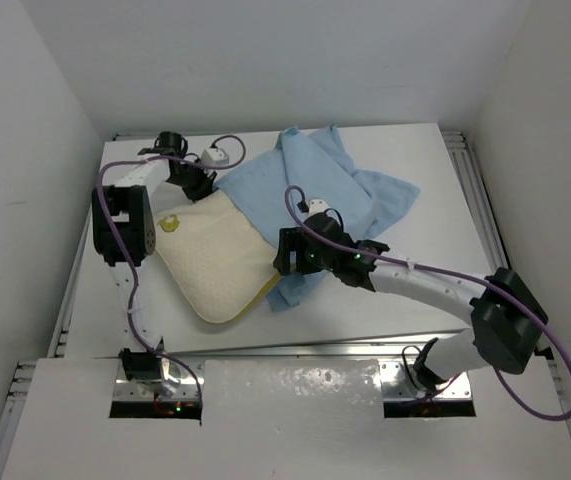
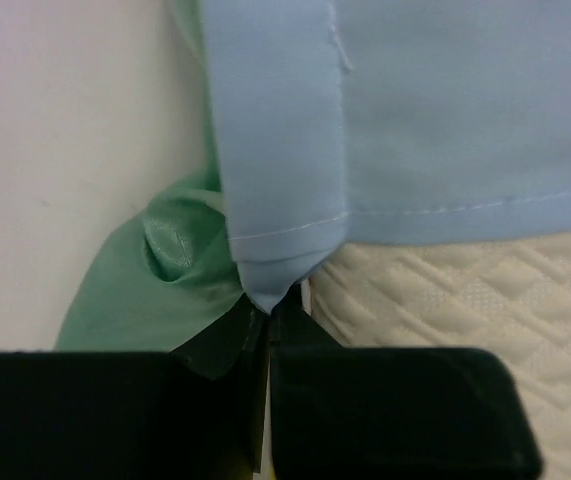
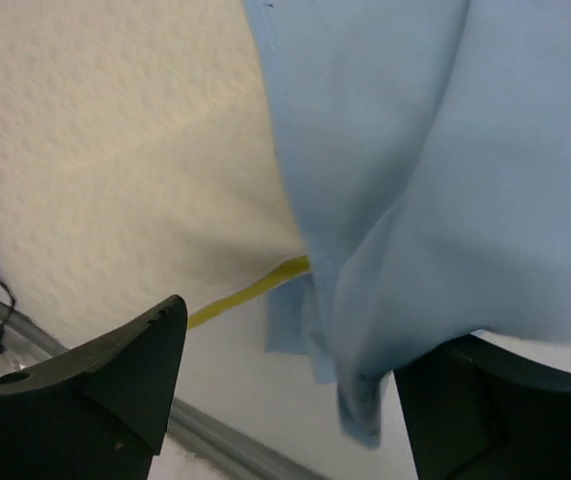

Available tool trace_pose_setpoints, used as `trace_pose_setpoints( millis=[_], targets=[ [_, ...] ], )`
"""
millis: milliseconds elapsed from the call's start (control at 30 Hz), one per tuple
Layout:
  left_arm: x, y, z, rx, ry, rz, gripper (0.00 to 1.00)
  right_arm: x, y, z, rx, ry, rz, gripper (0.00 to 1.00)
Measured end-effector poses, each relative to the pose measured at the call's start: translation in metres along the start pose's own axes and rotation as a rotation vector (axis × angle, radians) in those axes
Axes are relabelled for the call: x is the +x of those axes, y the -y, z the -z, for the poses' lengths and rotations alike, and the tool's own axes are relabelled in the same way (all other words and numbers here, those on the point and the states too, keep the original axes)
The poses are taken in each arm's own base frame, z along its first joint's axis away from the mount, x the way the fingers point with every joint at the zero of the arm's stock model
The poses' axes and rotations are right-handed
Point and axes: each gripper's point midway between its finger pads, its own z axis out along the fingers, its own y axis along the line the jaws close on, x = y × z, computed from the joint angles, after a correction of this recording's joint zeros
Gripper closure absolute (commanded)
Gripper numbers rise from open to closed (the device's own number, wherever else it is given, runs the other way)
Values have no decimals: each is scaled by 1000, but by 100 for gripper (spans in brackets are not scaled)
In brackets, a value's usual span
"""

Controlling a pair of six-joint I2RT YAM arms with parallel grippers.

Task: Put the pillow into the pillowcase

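around: white table (image 1: pixel 405 290); small white camera on left arm
pillow (image 1: pixel 220 265): cream, quilted, yellow seam; diagonal mid-table, right edge under pillowcase
pillowcase (image 1: pixel 335 180): thin light-blue cloth, shiny green face, rumpled
left gripper (image 2: pixel 267 318): pinching pillowcase hem
right gripper (image 3: pixel 290 370): wide, cloth edge hanging between

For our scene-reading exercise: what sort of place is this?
Likely a robot test booth, not a bedroom: plain white walls box in a white table, with left arm and right arm bolted at its near edge.
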Motion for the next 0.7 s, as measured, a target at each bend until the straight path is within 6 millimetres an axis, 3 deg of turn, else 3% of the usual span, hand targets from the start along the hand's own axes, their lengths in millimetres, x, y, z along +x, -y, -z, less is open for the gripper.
trace_pose_setpoints(
  millis=[167,367,433,600,700],
  targets=[
    [24,32,-1,-4,-2,123,100,-14,-38,27,83,104,-99,20],
    [19,49,19,-43,10,303,100,-20,-71,39,148,197,-211,20],
    [19,52,20,-52,14,350,100,-18,-71,36,172,205,-258,20],
    [31,71,25,-51,-3,433,100,-1,-50,34,274,184,-329,18],
    [36,83,29,-46,-15,457,100,19,-42,26,282,151,-369,16]
  ],
)
